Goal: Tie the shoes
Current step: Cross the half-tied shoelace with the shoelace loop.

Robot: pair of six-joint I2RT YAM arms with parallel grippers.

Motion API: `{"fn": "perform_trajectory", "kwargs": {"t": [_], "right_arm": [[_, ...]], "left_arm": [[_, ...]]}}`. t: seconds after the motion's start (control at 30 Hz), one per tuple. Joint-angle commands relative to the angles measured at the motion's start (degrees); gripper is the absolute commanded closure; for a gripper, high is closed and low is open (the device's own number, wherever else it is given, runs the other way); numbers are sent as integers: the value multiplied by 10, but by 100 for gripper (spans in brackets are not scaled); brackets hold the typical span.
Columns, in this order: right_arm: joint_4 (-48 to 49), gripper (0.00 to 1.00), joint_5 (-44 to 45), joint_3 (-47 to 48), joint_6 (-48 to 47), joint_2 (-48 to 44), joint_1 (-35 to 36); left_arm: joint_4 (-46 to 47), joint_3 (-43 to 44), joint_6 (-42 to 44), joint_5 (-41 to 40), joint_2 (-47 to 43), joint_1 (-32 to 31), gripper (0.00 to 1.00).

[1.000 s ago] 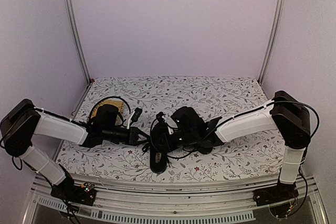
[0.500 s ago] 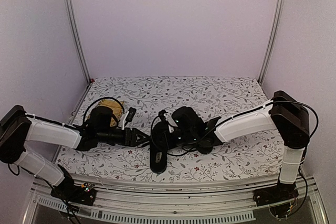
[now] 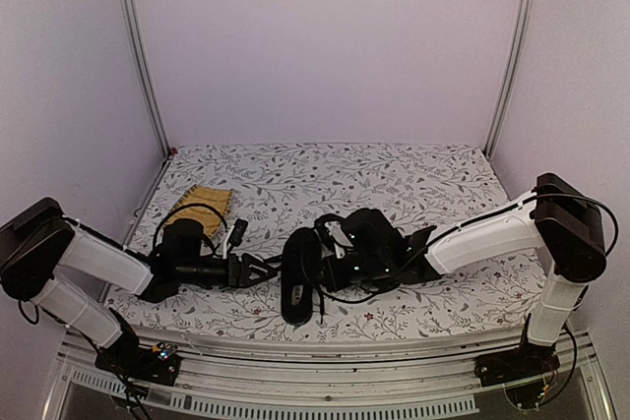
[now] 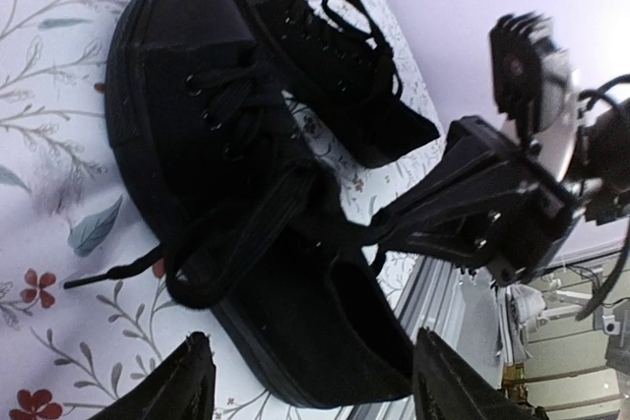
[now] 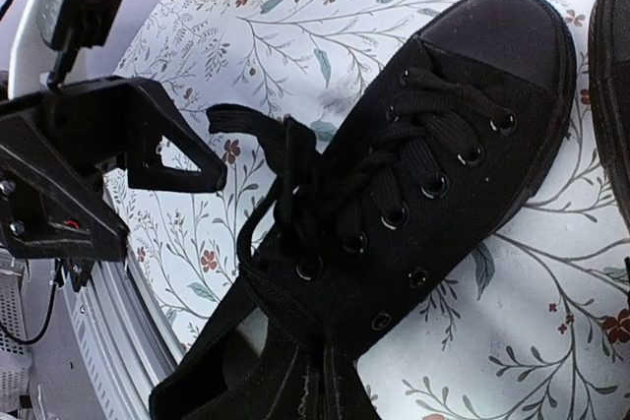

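Black canvas shoes [image 3: 298, 287] sit mid-table, and the nearer one has its laces loose.
Your left gripper [image 3: 264, 270] gapes wide beside those laces, likely lining up a pinch. Your right gripper [image 4: 382, 232] is closed at the collar, perhaps on a lace. The heel crowds the table edge [image 3: 295, 333]; the floral cloth [image 3: 413, 179] behind offers room.

Black shoes [image 5: 423, 174], white floral-print table cover [image 3: 433, 169] (red flowers, grey-green leaves), yellow mat [image 3: 204, 199]

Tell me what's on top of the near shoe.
Black laces lie bunched over the shoe, one loop reaching past its side over the cloth. Whether they are knotted cannot be seen; the strands overlap.
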Motion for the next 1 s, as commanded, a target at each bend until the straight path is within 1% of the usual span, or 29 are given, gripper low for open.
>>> {"fn": "perform_trajectory", "kwargs": {"t": [0.0,0.27,0.6,0.73,0.87,0.97], "right_arm": [[6,98,-16,-16,10,-21,7],[0,98,-35,-1,2,-6,15],[-38,98,-42,36,-9,13,20],[-58,98,-42,51,-13,19,21],[-76,98,-49,63,-15,19,21],[-92,98,-54,69,-17,18,23]], "left_arm": [[101,-5,-37,-1,7,3,32],[112,3,-78,-41,50,9,33],[241,4,-129,-44,125,27,31],[269,18,-139,-40,150,31,31],[290,30,-150,-34,177,33,34],[296,40,-154,-32,194,35,41]]}}
